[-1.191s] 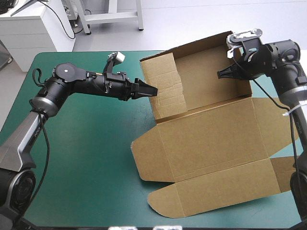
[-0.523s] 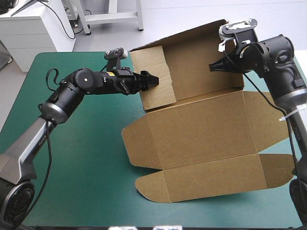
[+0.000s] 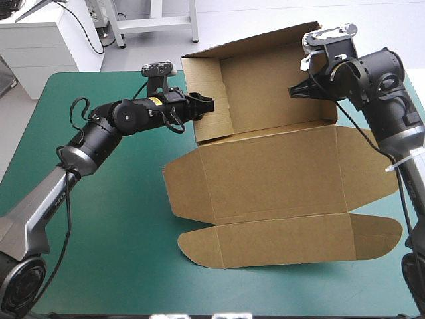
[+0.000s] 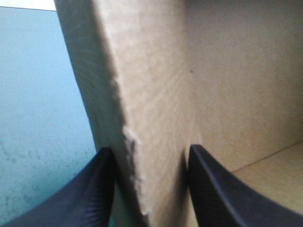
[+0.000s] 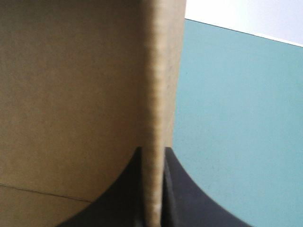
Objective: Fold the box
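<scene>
Box of brown cut cardboard (image 3: 272,179) mid-frame on my teal-green desk (image 3: 119,219), back wall raised at upper centre, left jaws closing around its left flap, right jaws pinching its right edge.

No text can be read in any view. The lower link of the left arm (image 3: 48,203) carries a short line of pale lettering (image 3: 57,197) (too small to make out), and the yellow sticker (image 3: 155,101) near its wrist is equally illegible. The box (image 3: 272,186) shows only bare brown board.
</scene>
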